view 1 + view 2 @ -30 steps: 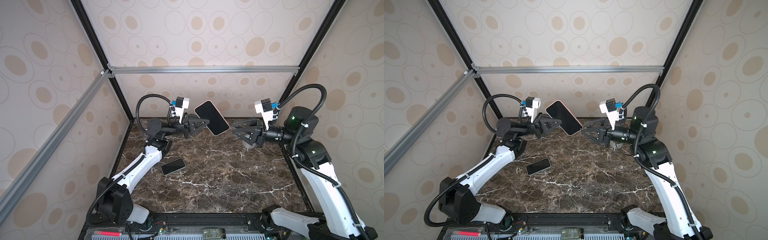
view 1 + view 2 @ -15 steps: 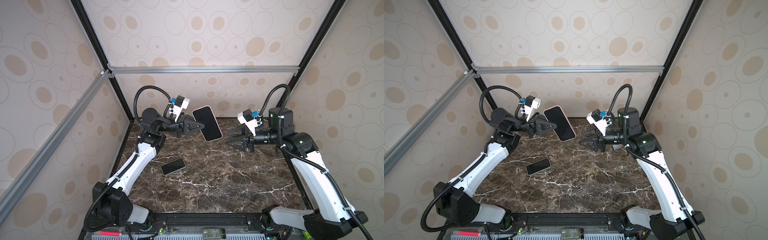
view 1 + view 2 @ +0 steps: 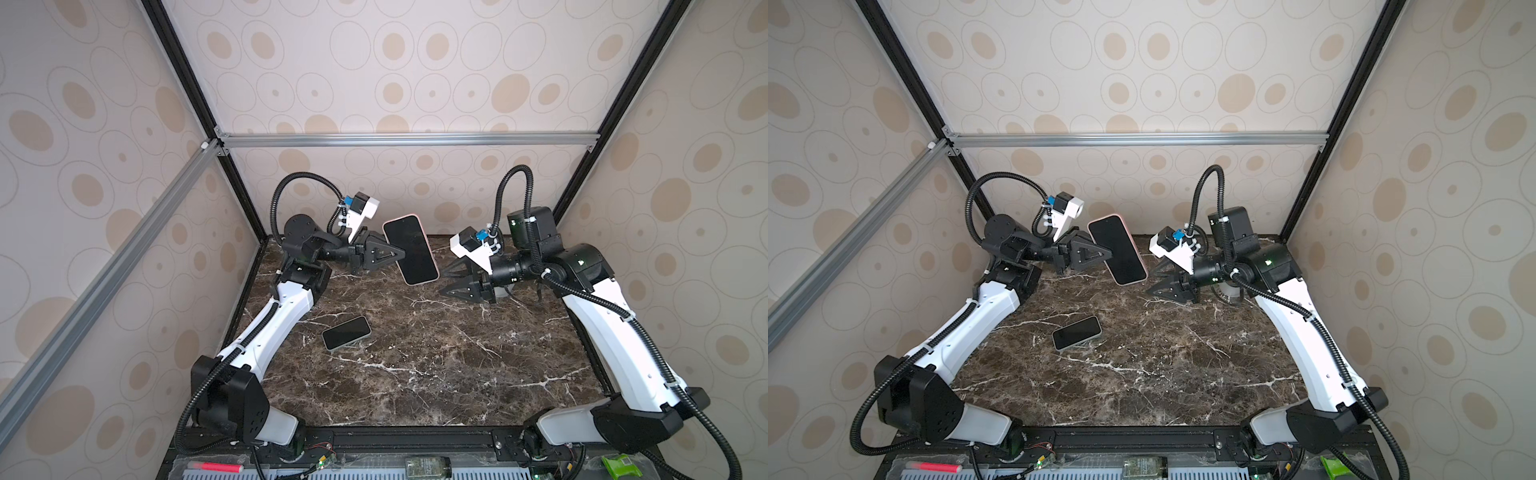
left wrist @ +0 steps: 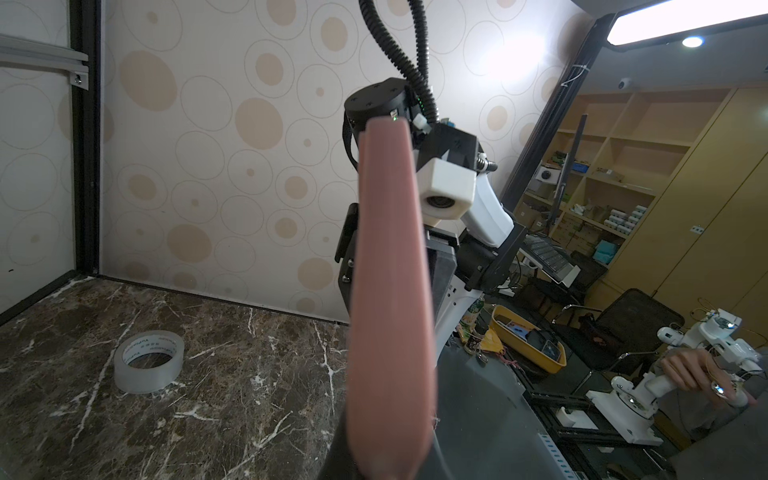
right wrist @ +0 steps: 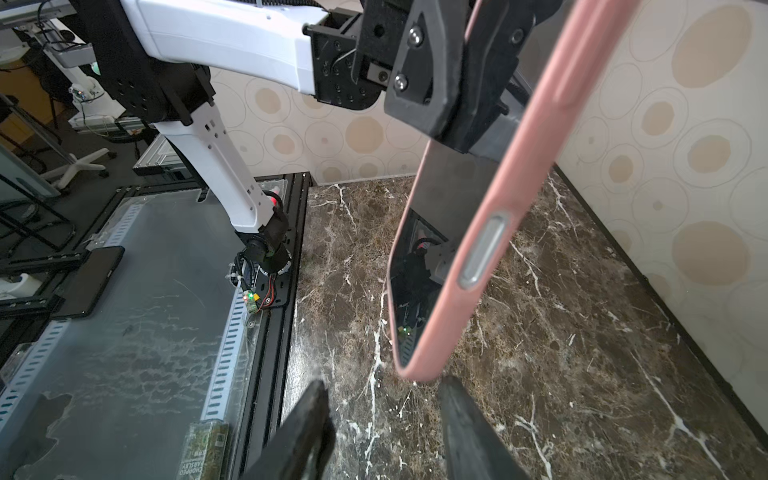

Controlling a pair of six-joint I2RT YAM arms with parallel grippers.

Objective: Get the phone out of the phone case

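A phone (image 3: 410, 249) (image 3: 1117, 249) with a black screen sits in a pink case (image 4: 390, 291) (image 5: 540, 145) and is held up in the air over the back of the table. My left gripper (image 3: 400, 254) (image 3: 1108, 252) is shut on its long edge, one finger (image 5: 432, 83) pressing on the screen (image 5: 449, 216). My right gripper (image 3: 444, 283) (image 3: 1150, 284) (image 5: 382, 386) is open just beyond the phone's lower end. One of its fingers is close under the case corner, with nothing between the jaws.
A second dark-screened phone (image 3: 346, 333) (image 3: 1076, 333) lies flat on the marble table (image 3: 436, 365), left of centre. A roll of clear tape (image 4: 149, 361) stands near the back wall behind my right arm. Patterned walls enclose three sides.
The left gripper has turned the cased phone more upright and brought it slightly lower. The right gripper has swung left and down, closing in on the phone's lower end.
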